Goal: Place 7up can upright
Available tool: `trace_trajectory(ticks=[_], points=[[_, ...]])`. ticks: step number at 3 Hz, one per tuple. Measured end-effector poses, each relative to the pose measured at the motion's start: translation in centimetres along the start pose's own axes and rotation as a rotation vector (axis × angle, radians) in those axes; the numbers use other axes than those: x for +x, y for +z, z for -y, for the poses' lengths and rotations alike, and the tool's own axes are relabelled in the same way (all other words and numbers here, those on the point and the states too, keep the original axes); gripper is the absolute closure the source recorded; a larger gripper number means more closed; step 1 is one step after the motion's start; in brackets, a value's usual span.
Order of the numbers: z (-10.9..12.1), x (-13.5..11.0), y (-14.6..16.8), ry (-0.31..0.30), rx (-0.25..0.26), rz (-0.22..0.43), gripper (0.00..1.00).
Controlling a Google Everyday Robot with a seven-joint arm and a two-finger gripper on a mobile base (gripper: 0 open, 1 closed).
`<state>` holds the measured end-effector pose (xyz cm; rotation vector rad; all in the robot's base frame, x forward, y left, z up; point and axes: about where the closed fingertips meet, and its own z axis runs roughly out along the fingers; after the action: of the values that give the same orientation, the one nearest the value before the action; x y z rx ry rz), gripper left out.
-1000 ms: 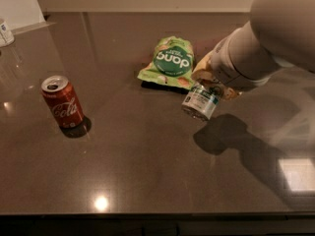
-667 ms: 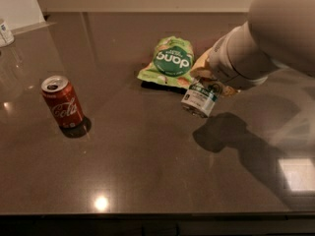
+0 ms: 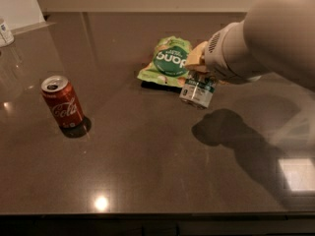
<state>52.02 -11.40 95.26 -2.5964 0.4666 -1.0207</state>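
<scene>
The gripper (image 3: 197, 71) has lifted a little in the last second, and the 7up can (image 3: 198, 90) has gone up with it. The can now hangs directly under the gripper and looks closer to vertical than it did, though it leans a bit. The gripper is closed around the can's upper end. Most of it is hidden behind the arm (image 3: 266, 38), with only a tan finger (image 3: 196, 58) showing above the can.

The can's shadow (image 3: 224, 128) falls on the counter (image 3: 147, 176) below and to the side of the gripper, apart from the can, so the can seems to be clear of the surface. The snack bag (image 3: 165, 63) lies just beside the gripper toward the picture's left. The red can (image 3: 62, 102) stands well apart, further that way.

The can appears gripped and nearly straightened. What remains is to bring it level, set its base on open counter in front of the gripper, and let go.
</scene>
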Motion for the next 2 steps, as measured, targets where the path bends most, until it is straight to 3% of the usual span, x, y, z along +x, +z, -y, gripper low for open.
trace_trajectory(ticks=[1, 2], points=[[0.22, 0.5, 0.34, -0.111, 0.068, -0.048, 1.0], [0.22, 0.41, 0.84, -0.163, 0.152, -0.092, 1.0]])
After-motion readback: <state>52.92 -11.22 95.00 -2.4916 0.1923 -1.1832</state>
